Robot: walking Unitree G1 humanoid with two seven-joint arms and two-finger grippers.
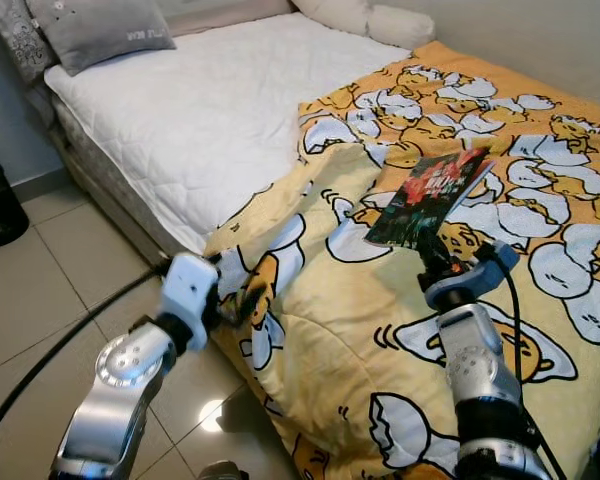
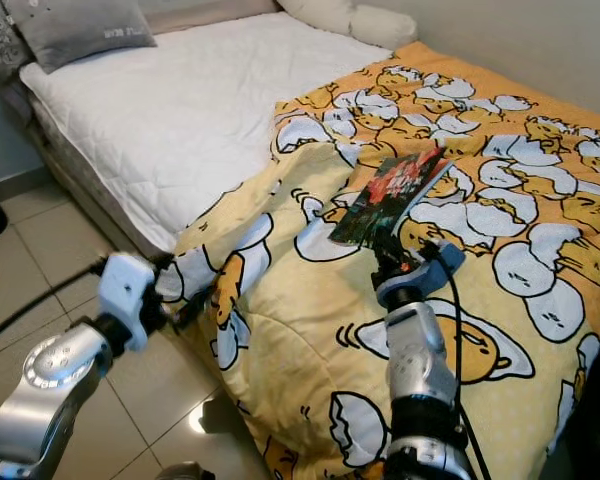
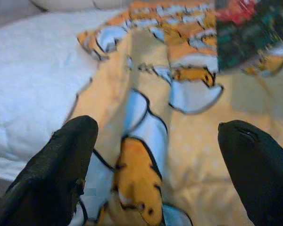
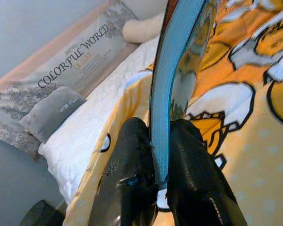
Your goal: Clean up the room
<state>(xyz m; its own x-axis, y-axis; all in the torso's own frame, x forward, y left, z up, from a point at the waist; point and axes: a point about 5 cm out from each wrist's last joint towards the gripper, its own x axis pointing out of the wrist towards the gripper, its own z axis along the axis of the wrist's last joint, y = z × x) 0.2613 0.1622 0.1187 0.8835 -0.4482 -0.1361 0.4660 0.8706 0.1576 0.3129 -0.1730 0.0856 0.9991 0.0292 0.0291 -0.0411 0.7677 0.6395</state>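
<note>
Right wrist view, item one: right gripper (image 4: 160,155), both black fingers pressed onto the lower edge of a book (image 4: 172,70), pinching it by a narrow strip near one end; I hold it lifted just above the yellow duvet (image 1: 380,350), cover facing up and tilted; long axis runs away from my wrist toward the far side of the bed (image 1: 180,110), free end highest; item two: left gripper (image 3: 151,160), fingers spread wide, hovering at the duvet's hanging fold by the bed's near edge, gripping nothing; risks as I judge them: purchase on the book is small and off-centre, so its weight could swing it round or slip it out during any quick turn; pages may splay open; the left fingers could snag the fold and drag the duvet off the white mattress
</note>
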